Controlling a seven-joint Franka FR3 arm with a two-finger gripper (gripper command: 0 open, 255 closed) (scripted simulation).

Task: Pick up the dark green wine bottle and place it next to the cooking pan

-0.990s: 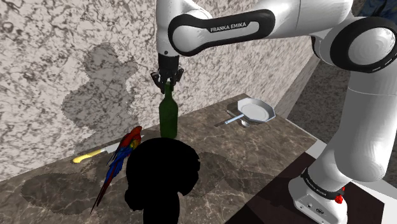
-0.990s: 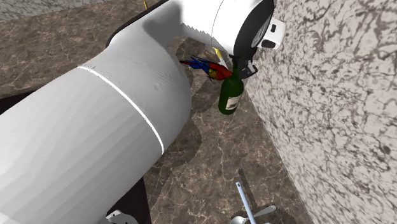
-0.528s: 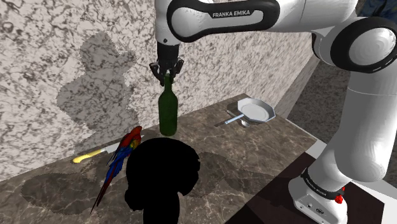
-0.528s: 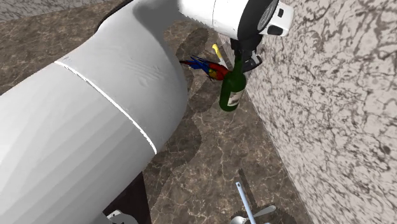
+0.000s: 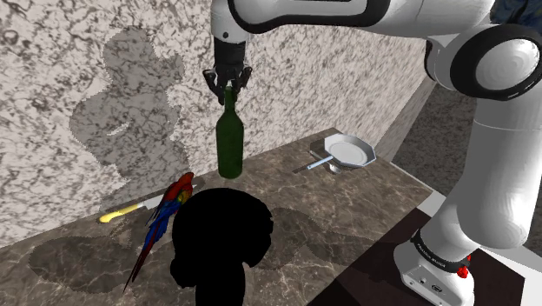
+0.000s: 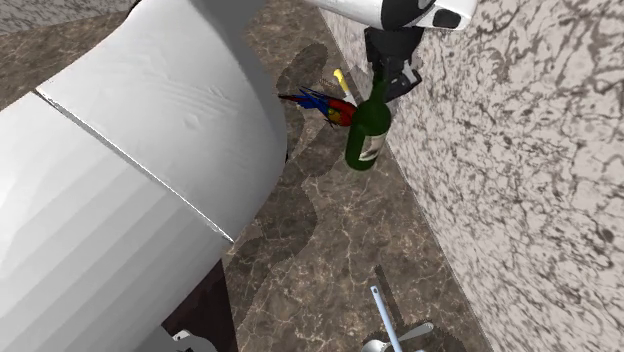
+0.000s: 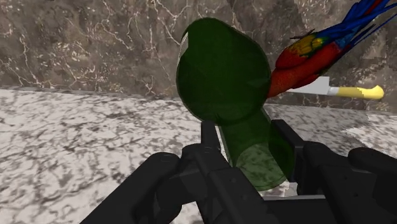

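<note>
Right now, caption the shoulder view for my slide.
Jaws clasp the dark green wine bottle by its neck; frying pan waits nearby.

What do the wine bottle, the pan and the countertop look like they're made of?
The wine bottle is dark green, smooth and faintly see-through at the neck, so likely glass. The pan is plain pale grey with a soft sheen, possibly metal. The countertop is brown with pale veins, like polished marble.

Bottle [image 5: 229, 143] between parrot [image 5: 165, 217] and pan [image 5: 349, 151]

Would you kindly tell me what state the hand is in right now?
Hand: shut on the neck of the dark green wine bottle.
</note>
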